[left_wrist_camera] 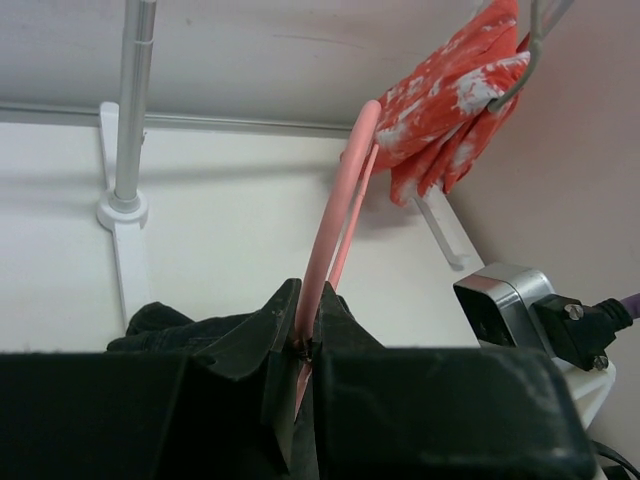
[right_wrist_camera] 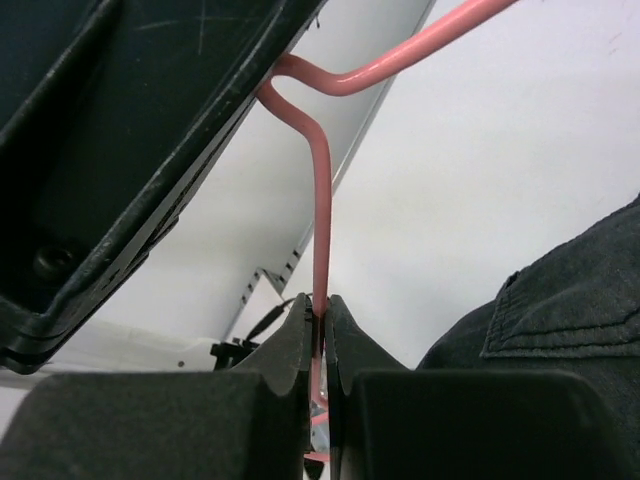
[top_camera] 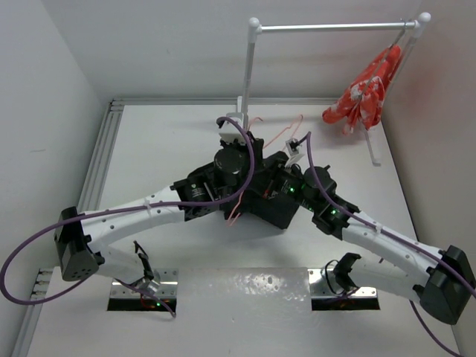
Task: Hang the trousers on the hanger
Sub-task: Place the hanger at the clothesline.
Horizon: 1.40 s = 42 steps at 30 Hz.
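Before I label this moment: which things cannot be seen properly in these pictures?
Right wrist view: the trousers are cut off by the right edge.
Left wrist view: the left claw covers the lower part of the hanger.
Top view: both arms hide most of the trousers.

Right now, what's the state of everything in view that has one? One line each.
rack: upright
orange-red cloth: hanging from the rack's rail
hanger: off the rack, clamped at two spots
left end effector: shut on the hanger
right end effector: shut on the hanger
trousers: bunched up, not draped on the hanger as far as visible
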Available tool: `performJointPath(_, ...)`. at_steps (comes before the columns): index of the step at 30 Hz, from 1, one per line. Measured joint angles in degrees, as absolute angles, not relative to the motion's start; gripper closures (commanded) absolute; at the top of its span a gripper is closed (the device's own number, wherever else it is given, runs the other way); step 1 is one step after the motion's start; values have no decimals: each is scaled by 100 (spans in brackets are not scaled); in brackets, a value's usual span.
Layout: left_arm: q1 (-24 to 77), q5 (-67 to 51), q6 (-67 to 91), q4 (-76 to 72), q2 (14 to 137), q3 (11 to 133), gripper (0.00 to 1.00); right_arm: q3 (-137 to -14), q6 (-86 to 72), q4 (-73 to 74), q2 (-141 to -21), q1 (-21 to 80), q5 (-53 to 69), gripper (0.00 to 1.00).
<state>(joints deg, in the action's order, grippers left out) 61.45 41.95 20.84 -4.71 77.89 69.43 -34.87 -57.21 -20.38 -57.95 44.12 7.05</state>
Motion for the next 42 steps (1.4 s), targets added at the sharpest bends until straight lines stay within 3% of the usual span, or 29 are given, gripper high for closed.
performJointPath(3,6154,4206,2003,-558,7789,6945,99,-3402,-5826,-2178,-5712,4442,602,100)
performJointPath(5,6158,4204,1964,-580,7789,6978,88,-3374,-5876,-2174,-5614,4447,495,100)
performJointPath(6,6158,4204,1927,-582,7789,7013,74,-3374,-5894,-2171,-5561,4451,438,100)
performJointPath(9,6158,4193,1817,-860,7769,7135,55,-3402,-5870,-1920,-5419,4471,233,100)
performJointPath(11,6156,4193,1726,-1007,7688,7216,51,-3498,-5826,-1640,-5393,4471,67,100)
performJointPath(23,6158,4189,1402,-1125,6486,7179,47,-4936,-5415,-716,-6095,4029,-58,100)
performJointPath(34,6158,4320,2290,-576,4862,5124,50,-7443,-5310,64,-7848,2340,781,100)
performJointPath(42,6158,4307,2687,-32,4563,4759,51,-8803,-5422,642,-9161,1581,1372,100)
